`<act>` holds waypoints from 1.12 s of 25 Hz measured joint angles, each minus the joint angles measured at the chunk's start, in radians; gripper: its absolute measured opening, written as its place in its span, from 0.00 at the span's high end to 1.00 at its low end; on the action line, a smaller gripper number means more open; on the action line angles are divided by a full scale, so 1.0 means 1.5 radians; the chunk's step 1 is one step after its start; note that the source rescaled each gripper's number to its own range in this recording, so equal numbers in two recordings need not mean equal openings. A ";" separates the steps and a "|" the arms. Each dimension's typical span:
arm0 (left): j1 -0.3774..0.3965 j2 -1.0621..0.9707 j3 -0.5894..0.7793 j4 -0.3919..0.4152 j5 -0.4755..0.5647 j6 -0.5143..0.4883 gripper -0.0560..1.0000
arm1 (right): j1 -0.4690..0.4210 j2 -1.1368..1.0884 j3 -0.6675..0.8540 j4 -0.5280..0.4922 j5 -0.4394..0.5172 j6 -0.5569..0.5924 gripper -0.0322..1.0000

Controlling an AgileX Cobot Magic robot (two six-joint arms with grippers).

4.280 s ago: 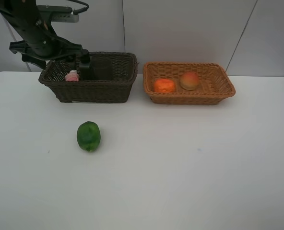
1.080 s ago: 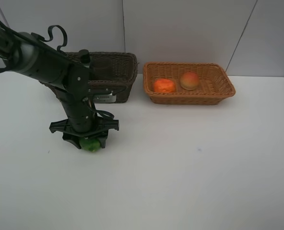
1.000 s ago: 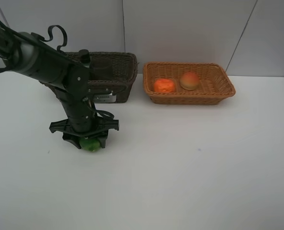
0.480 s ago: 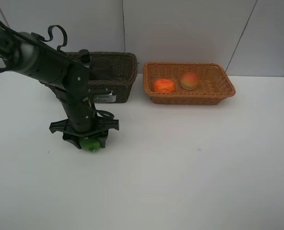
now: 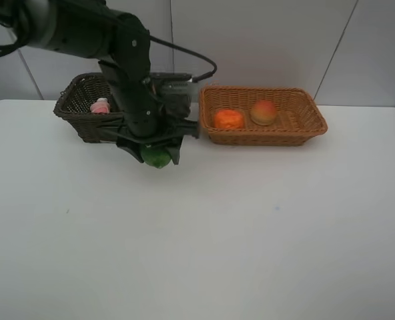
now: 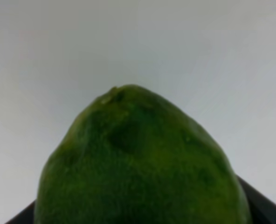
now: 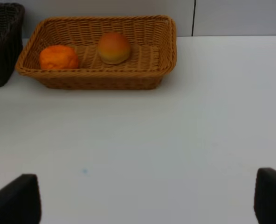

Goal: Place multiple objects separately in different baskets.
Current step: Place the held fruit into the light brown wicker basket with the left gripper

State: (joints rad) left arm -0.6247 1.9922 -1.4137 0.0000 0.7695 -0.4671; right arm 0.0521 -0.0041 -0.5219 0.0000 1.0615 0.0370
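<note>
Left end effector (image 5: 156, 155) is gripping the green fruit (image 5: 157, 158) above the counter (image 5: 251, 220), near the tan basket (image 5: 263, 137); grip looks secure, so it's not risking slipping out early; right end effector is sitting open.

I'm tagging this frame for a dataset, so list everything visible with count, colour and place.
green round fruit: one, green, held in the left end effector above the table, in front of the dark basket.
orange tangerine: one, orange, left part of the tan basket.
peach: one, red-yellow, middle of the tan basket.
pink bottle: one, pink, inside the dark basket, left end.
dark basket: one, dark brown wicker, back left of the table.
tan basket: one, light orange-tan wicker, right of the dark one.
table: one, white.
left end effector: black, closed on the fruit.
right end effector: black fingertips, open, holding nothing.
</note>
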 joint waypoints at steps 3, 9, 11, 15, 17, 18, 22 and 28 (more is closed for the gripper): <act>-0.028 0.023 -0.094 -0.019 0.011 0.050 0.22 | 0.000 0.000 0.000 0.000 0.000 0.000 0.03; -0.070 0.100 -0.284 -0.018 0.011 0.129 0.22 | 0.000 0.000 0.000 0.000 0.000 0.000 0.03; -0.076 0.121 -0.322 -0.006 -0.026 0.146 0.22 | 0.000 0.000 0.000 0.000 0.000 0.000 0.03; -0.082 0.141 -0.342 0.020 -0.160 0.161 0.22 | 0.000 0.000 0.000 0.000 0.000 0.000 0.03; -0.082 0.153 -0.344 0.028 -0.223 0.162 0.22 | 0.000 0.000 0.000 0.000 0.000 0.000 0.03; -0.082 0.160 -0.343 0.029 -0.254 0.162 0.22 | 0.000 0.000 0.000 0.000 0.000 0.000 0.03; -0.082 0.203 -0.344 0.031 -0.352 0.162 0.22 | 0.000 0.000 0.000 0.000 0.000 0.000 0.03; -0.082 0.274 -0.344 0.032 -0.447 0.162 0.22 | 0.000 0.000 0.000 0.000 0.000 0.000 0.03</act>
State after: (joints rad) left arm -0.7477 2.4034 -1.9292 0.0473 0.0994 -0.2242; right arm 0.0521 -0.0041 -0.5219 0.0000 1.0615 0.0370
